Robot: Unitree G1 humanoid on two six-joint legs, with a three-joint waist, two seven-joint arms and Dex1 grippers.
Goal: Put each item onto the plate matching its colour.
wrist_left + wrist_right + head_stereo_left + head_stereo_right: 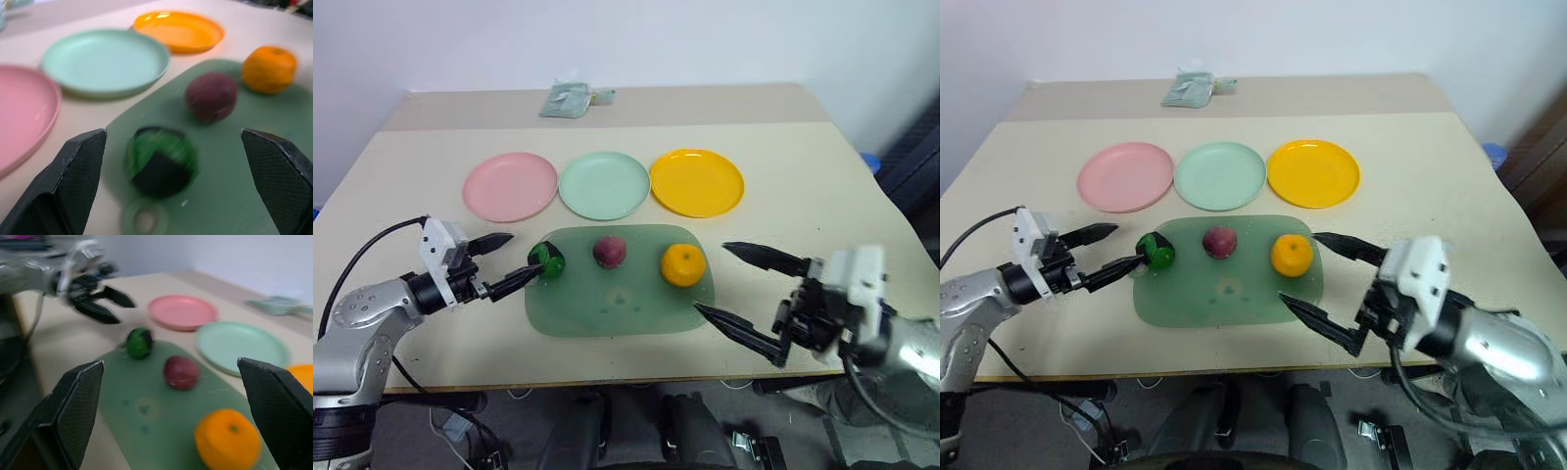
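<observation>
Left eye view: left gripper point(510, 258) released, jaws wide just short of dark green-black round lump point(549, 260) at 9 o'clock of translucent green oval tray point(607, 318), right gripper point(741, 285) also spread; lump may roll away if nudged.

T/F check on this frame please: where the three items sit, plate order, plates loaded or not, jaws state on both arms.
1. All three items lie on the green tray. True: green-black lump, plum, mandarin.
2. The plum already sits on the pink plate. False: that plate is bare; the plum is mid-tray.
3. From the robot's left, the plates run pink, mint plate, yellow-orange plate. True.
4. The left gripper is shut on the lump. False: its jaws stand open, the lump just ahead of them.
5. The right gripper holds the mandarin. False: its jaws are open and empty, beside the tray.
</observation>
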